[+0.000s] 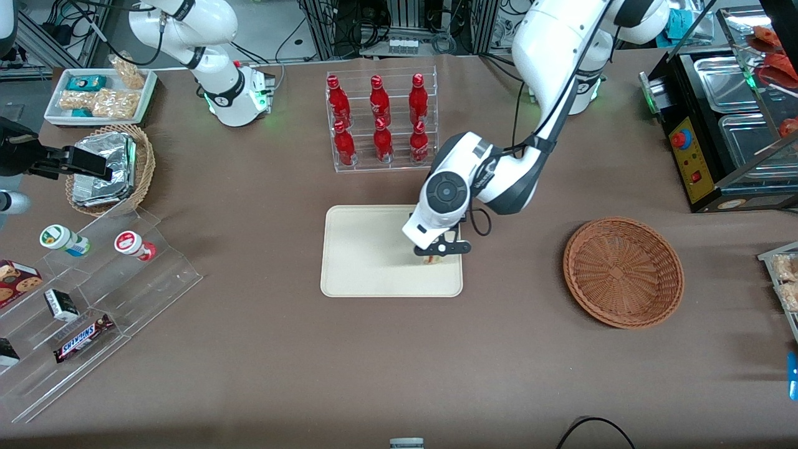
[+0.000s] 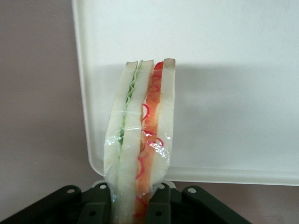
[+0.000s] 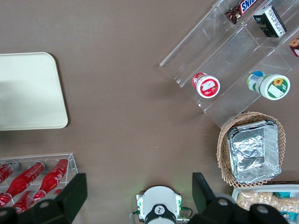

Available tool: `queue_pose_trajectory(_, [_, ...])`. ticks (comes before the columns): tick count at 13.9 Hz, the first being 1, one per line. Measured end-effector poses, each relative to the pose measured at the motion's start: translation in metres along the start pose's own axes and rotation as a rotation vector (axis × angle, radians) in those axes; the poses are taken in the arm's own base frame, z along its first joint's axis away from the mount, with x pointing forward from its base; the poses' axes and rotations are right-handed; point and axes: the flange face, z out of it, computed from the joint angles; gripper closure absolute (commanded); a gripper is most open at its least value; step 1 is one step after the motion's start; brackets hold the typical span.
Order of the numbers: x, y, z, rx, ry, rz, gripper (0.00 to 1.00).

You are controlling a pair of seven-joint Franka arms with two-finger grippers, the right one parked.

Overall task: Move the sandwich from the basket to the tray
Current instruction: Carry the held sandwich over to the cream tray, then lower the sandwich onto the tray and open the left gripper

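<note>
The tray [image 1: 368,252], flat cream rectangle with rounded corners and low rim, lies directly beneath the gripper [image 1: 430,255]. The gripper is clamped on the sandwich [image 2: 140,140], gripped at one end, its long axis running straight out from the fingers over the tray. Film-wrapped white bread slices stand on edge, showing green and red-orange layers. The basket [image 1: 623,271], shallow reddish-brown wicker, sits well apart toward the working arm's end.

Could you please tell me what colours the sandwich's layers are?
White bread with green and red-orange filling; the sandwich, held by the gripper over the tray, shows best in the left wrist view.
</note>
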Motion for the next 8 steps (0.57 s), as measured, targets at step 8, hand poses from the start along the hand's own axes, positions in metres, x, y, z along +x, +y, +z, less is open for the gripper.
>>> queue_pose_trajectory(8, [-0.013, 0.061, 0.023, -0.031, 0.042, -0.021, 0.58])
